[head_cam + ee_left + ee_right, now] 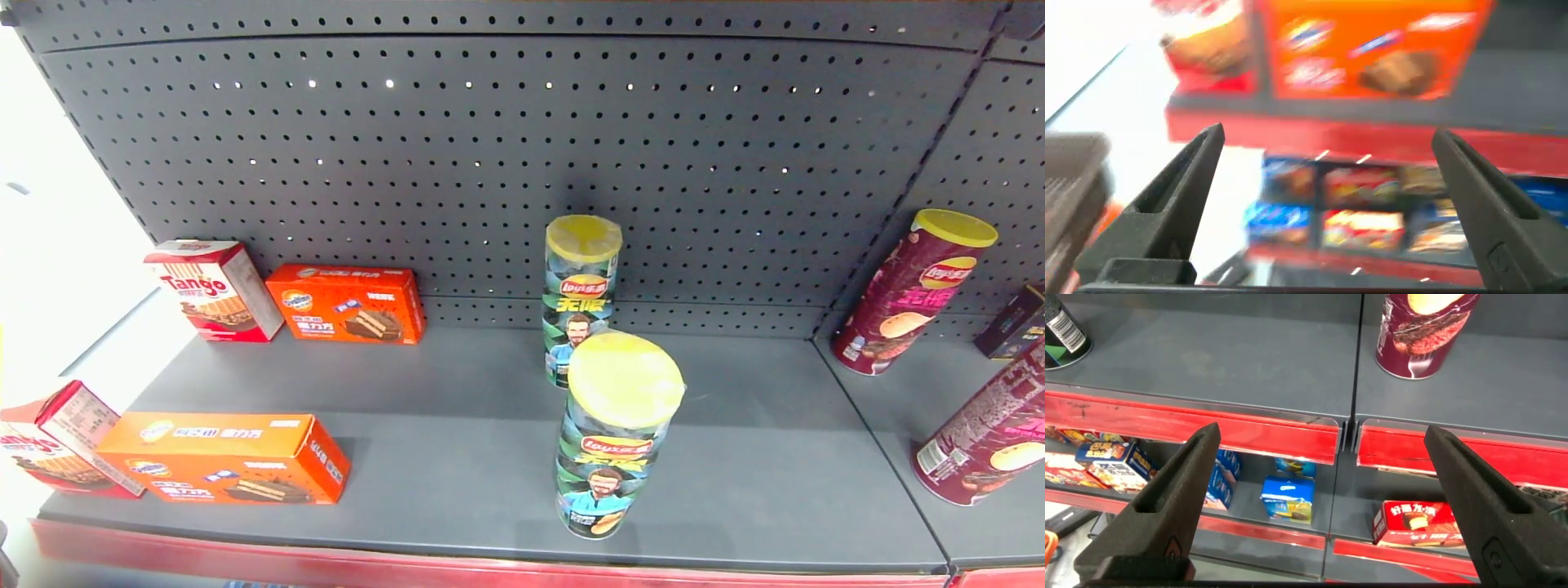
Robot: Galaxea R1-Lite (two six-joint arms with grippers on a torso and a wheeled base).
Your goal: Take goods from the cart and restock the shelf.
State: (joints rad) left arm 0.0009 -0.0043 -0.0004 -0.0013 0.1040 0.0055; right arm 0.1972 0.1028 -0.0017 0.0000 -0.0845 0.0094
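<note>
Two crisp tubes stand upright mid-shelf point(457, 457): front tube point(616, 441), rear tube point(580, 294) just behind it. Left gripper point(1328, 135) and right gripper point(1323, 431): jaws apart, empty, facing the shelf's red front edge. Step judged: between placements. Next move: fetch another item from the cart.

The left gripper point(1328, 135) has its two dark fingers point(1180, 192) spread wide apart. The right gripper point(1323, 431) looks just the same, with its fingers point(1172, 498) spread wide too.
</note>
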